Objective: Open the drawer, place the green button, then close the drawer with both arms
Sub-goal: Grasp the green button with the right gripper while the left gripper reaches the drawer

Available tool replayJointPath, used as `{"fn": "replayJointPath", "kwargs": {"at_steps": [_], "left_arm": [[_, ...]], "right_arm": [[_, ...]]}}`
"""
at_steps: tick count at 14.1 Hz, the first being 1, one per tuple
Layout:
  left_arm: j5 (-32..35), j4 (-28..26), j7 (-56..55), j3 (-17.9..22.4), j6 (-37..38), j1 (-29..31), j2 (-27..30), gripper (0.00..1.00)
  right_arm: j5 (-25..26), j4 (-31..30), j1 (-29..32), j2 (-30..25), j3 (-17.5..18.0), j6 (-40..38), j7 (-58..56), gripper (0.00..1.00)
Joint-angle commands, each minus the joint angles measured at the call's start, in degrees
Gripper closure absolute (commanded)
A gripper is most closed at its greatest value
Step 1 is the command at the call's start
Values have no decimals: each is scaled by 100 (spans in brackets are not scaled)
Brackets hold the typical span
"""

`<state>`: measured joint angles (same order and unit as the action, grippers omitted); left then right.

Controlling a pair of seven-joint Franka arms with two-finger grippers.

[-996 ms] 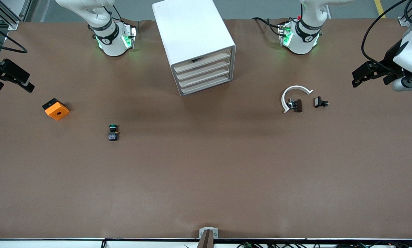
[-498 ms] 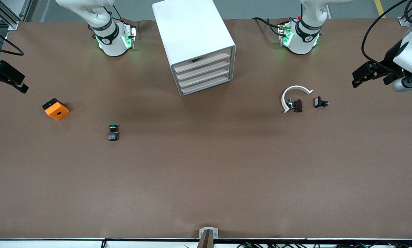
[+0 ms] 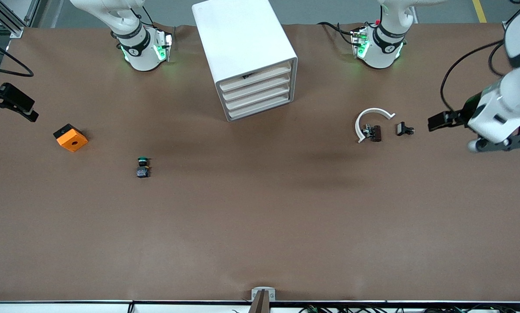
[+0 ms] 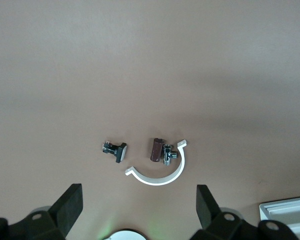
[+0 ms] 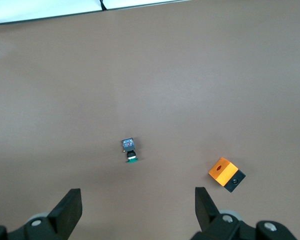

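The white cabinet (image 3: 242,39) stands near the robots' bases, and its four beige drawers are all closed. The drawer (image 3: 258,98) is the third one down. The button (image 3: 142,167) lies on the table toward the right arm's end, green cap and bluish base showing (image 5: 130,150). My right gripper (image 3: 11,114) (image 5: 135,207) hovers open and empty at that end of the table, apart from the button. My left gripper (image 3: 438,121) hangs open and empty beside the black clips (image 4: 140,210).
An orange square block (image 3: 71,138) lies beside the right gripper, toward that end of the table from the button. A white arc with a dark clip (image 3: 371,125) and a small black clip (image 3: 404,129) lie toward the left arm's end. The cabinet's corner (image 4: 285,215) shows in the left wrist view.
The left arm has swung down, bringing its gripper close to the black clips. The right gripper has shifted slightly at its end of the table. Both stay open.
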<state>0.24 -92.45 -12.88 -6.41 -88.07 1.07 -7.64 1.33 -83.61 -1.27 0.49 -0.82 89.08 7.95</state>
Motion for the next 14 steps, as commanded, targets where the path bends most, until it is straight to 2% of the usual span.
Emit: {"fn": "replayJointPath", "kwargs": {"at_steps": [1,4,9,11,14], "left_arm": [[-199,184,-1106,-89,53,-150,-579,0],[-498,219,-2435,-89,-113,-475,-1185,0],[-1157,973,-4361,-89,-343,-914,-2521,0],[-1219,1194,-5089,-97,-456,-1152,-2899,0],[-1544,1239,-6836,-89,-983,-1600,-3278,0]], "right_arm": [[113,126,-40,293,38,-32,5,0],[69,73,-119,451,47,74,13,0],[16,47,-251,776,55,162,-30,0],[42,-58,-269,978,55,83,-48,0],[25,-401,-277,1119,55,293,-65,0]]}}
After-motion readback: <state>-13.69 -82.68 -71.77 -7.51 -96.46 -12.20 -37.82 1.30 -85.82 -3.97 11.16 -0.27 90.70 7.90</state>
